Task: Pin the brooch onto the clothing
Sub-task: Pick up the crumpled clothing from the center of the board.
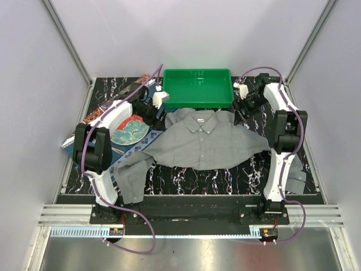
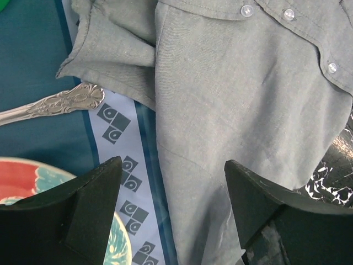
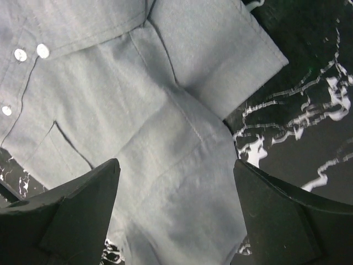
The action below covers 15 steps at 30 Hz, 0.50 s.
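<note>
The clothing [image 1: 203, 144] is a grey button-up shirt spread front-up on the black marbled table, collar toward the back. My left gripper [image 1: 157, 118] hovers over its left shoulder edge. In the left wrist view it [image 2: 174, 176] stands open, with only grey cloth [image 2: 231, 110] and placemat under the gap. My right gripper [image 1: 241, 116] hovers over the shirt's right shoulder. The right wrist view shows it [image 3: 176, 182] open above a folded sleeve [image 3: 182, 165], with nothing between the fingers. The brooch is out of view in all frames.
A green tray [image 1: 197, 100] stands behind the collar. A red-and-teal plate [image 1: 130, 129] sits on the blue patterned placemat [image 2: 118, 154] left of the shirt, beside a silver utensil handle [image 2: 60, 105]. Shirt sleeves trail toward the front left [image 1: 132, 178] and right [image 1: 297, 180].
</note>
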{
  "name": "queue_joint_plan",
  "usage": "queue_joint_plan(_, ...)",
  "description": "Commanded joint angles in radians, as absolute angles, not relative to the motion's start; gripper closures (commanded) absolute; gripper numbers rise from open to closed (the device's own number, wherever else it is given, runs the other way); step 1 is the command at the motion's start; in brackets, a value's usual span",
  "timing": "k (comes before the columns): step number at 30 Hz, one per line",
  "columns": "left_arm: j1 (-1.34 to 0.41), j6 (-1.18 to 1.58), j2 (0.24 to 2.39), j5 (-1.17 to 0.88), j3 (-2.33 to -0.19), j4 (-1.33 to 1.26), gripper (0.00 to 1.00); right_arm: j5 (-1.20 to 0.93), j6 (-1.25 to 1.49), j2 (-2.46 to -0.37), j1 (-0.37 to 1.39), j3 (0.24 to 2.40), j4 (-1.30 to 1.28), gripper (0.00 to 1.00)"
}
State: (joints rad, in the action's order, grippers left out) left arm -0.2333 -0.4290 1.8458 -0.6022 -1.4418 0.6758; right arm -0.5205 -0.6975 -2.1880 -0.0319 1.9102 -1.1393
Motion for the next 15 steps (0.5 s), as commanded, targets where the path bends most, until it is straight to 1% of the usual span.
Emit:
queue_joint_plan(1,-0.264,-0.394,1.884,-0.555,-1.502,0.635,0.21,-0.492,-0.663,-2.253,-0.008,1.993,-1.108,0.10)
queue_joint_plan(6,-0.275,-0.388,1.927,-0.528,-1.512,0.630,0.19,-0.476,-0.663,-2.315,-0.006,2.008,-1.101,0.12)
queue_joint_plan(7,-0.276,-0.387,1.942,-0.519,-1.516,0.629,0.18,-0.477,-0.669,-2.318,-0.006,1.999,-1.104,0.15)
queue_joint_plan(10,-0.287,-0.391,1.960,-0.497,-1.520,0.630,0.17,-0.492,-0.692,-2.297,-0.006,1.953,-1.111,0.19)
queue_joint_plan(11,-0.294,-0.394,1.965,-0.499,-1.520,0.630,0.17,-0.497,-0.696,-2.292,-0.006,1.939,-1.111,0.23)
queue_joint_plan(15,-0.313,-0.403,1.982,-0.514,-1.517,0.643,0.19,-0.503,-0.700,-2.278,-0.006,1.888,-1.094,0.30)
